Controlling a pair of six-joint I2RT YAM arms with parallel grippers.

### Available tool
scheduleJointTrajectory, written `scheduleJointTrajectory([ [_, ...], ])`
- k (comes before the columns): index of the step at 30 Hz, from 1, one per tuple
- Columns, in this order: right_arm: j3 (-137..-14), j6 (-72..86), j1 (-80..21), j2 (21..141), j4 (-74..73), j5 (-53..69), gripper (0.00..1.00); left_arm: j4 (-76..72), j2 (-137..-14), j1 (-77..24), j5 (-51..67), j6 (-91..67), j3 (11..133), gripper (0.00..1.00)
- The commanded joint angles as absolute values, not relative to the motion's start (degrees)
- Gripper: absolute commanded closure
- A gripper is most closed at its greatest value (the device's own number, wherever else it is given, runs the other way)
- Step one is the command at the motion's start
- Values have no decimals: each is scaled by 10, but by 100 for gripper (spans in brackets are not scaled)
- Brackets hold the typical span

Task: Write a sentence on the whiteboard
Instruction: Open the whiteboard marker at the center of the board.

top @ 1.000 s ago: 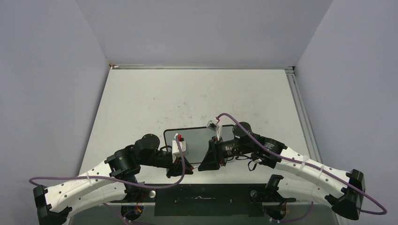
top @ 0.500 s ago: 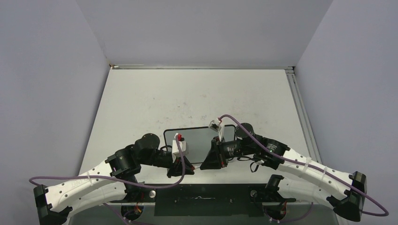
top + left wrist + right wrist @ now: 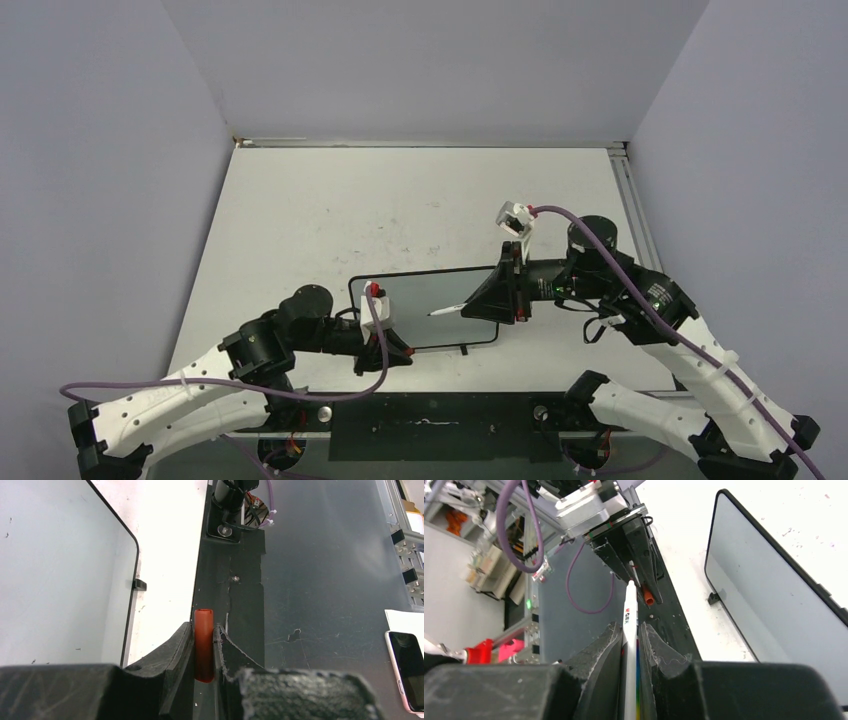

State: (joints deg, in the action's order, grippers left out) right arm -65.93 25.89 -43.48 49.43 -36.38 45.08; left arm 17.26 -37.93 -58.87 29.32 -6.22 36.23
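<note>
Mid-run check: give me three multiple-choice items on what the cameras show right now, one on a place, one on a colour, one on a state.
1. In the top view, where is the tip of the marker?
A. over the whiteboard
B. inside a cup
C. on the floor

2. What colour is the cap in the left gripper?
A. blue
B. red
C. green

3. What state is the whiteboard surface in?
A. full of writing
B. covered by a cloth
C. bare of writing

Answers:
1 A, the right gripper grips the white marker, and its tip shows against the board surface in the top view.
2 B, the left wrist view shows a red-orange cap pinched between the fingers.
3 C, all three views show a plain pale surface with no marker lines.
</note>
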Motion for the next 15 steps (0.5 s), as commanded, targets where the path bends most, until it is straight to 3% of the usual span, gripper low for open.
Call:
scheduleJointTrajectory([
  [1, -755, 151, -433, 530, -501, 430, 95, 174, -363, -585, 282, -59, 366, 100],
  [8, -764, 180, -434, 497, -425, 314, 95, 146, -338, -557, 196, -91, 418, 100],
  [15, -686, 197, -434, 421, -256, 79, 95, 224, -417, -509, 41, -80, 602, 100],
])
